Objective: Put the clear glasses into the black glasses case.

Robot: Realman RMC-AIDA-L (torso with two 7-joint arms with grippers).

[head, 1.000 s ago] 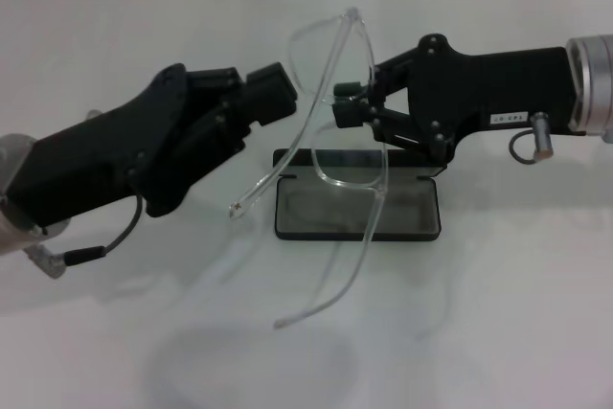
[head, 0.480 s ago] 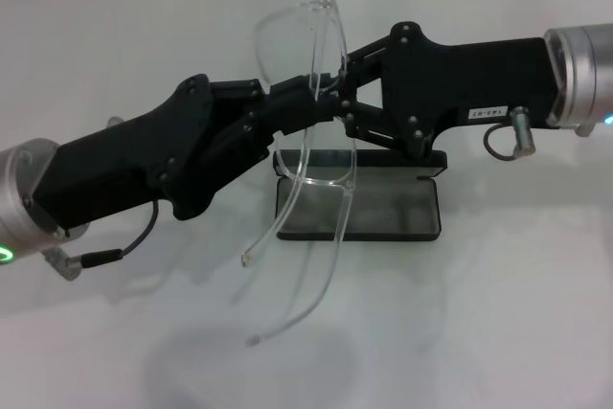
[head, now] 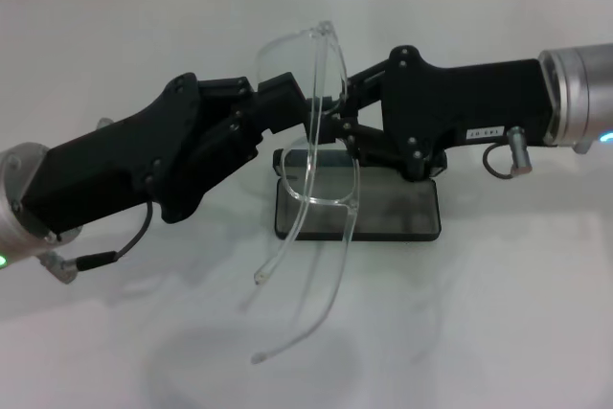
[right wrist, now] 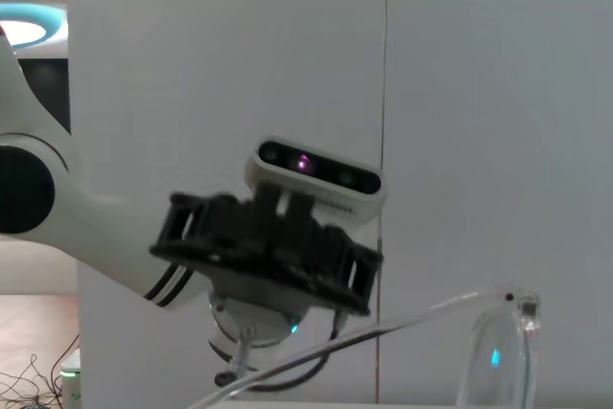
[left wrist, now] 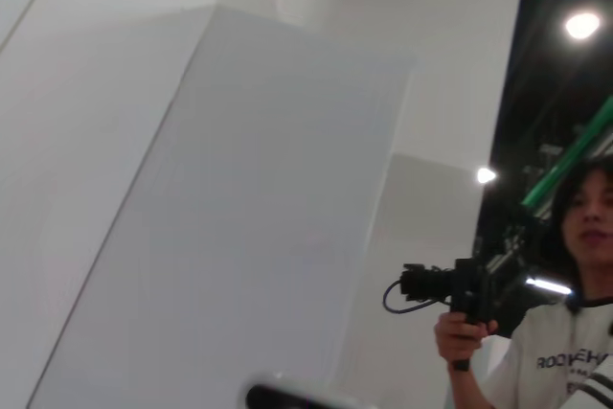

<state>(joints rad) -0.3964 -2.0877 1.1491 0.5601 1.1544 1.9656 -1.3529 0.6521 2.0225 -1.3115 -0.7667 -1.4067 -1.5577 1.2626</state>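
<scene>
From my head camera I see the black glasses case (head: 357, 210) lying open on the white table (head: 517, 313), its grey lining facing up and its lid standing along the far edge. Above the case, lifted clear of it, hang the clear glasses (head: 311, 141), turned so the front with its two lenses stands roughly on edge over the case's left end, with both long thin arms trailing down and toward me, past the case's near left corner. My right gripper (head: 330, 114) reaches in from the right side of the case, above its far edge, and its fingers are pinched closed on the frame of the glasses at the bridge between the two lenses. My left gripper (head: 287, 101) comes in from the left of the case somewhat higher up, its tip right against the glasses from the other side; I cannot tell whether its fingers are open or closed on the frame. In the right wrist camera, one clear arm and the corner of one lens show in front of the left gripper's body. The left wrist camera shows only a white wall and a person (left wrist: 565, 332) holding a camera (left wrist: 450, 289).
</scene>
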